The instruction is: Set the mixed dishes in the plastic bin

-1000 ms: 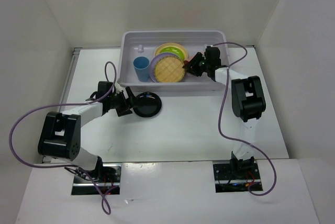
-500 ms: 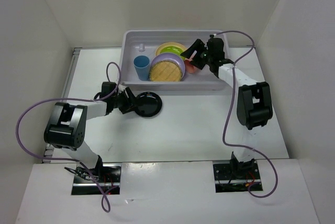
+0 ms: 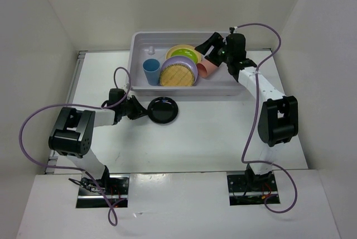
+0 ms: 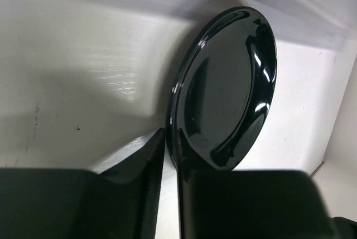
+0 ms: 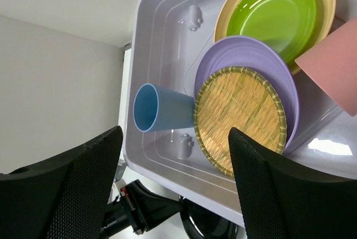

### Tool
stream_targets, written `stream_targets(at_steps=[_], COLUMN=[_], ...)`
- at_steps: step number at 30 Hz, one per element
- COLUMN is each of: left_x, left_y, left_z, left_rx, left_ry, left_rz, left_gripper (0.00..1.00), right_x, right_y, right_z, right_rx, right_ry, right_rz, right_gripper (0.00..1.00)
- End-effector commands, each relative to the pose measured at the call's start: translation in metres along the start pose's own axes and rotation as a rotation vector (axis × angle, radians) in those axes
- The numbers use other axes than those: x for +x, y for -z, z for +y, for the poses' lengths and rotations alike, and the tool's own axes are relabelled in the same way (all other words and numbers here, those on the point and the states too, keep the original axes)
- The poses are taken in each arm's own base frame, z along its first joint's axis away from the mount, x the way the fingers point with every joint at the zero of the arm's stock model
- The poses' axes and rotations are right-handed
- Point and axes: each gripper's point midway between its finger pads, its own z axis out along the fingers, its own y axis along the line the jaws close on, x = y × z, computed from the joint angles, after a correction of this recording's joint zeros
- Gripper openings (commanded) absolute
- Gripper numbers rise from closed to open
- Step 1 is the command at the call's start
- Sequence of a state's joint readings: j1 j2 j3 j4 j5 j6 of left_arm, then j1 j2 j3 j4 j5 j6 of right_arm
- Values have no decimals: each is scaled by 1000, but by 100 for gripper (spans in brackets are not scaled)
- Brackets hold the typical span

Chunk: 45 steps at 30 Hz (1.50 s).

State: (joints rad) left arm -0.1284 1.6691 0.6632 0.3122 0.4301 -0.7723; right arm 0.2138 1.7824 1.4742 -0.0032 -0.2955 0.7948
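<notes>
Last-dish pickup in hand: L gripper [image 4: 170,144] nipped nearly closed on rim of black plate [image 3: 163,109], on tabletop [image 3: 212,130] just off near wall of plastic bin [image 3: 139,41]; R gripper [image 5: 174,138] wide open, empty, over bin; next: lift plate clear of wall, release inside.

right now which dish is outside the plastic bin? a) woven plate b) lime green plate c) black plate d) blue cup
c, the black plate lies on the table in front of the plastic bin, its rim in the left end effector, while the other three sit inside the bin.
</notes>
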Motion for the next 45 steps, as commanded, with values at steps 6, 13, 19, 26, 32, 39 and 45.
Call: stream_targets(at_steps=[6,13,19,26,32,39,45], left_x=[34,33,41,38,27,5,-4], left_y=[1,10,22,41,70,112,124], left_z=[12,11,12,6,-20,-79,-111], left_rx=[-39,-55,-67,-90,-60,31,113], left_ry=[30,2,-10,-38,-76,-184,-210], left_rz=[108,96,113,91,37,-9,-18], left_gripper=[6,0,0,0,0,0,0], right_x=[-25,-17,-9,-6,-2,0,1], right_y=[23,26,38,46,54,58,61], right_z=[40,45,43,43,50,51,53], right_rx=[-63,-82,-74,-75,-94,-95,-108], right_ry=[34,28,43,54,60,51,54], right_rz=[-70,-46,-28,-29,-23,-22,-20], right_gripper=[81,81,81,81,81,82,82])
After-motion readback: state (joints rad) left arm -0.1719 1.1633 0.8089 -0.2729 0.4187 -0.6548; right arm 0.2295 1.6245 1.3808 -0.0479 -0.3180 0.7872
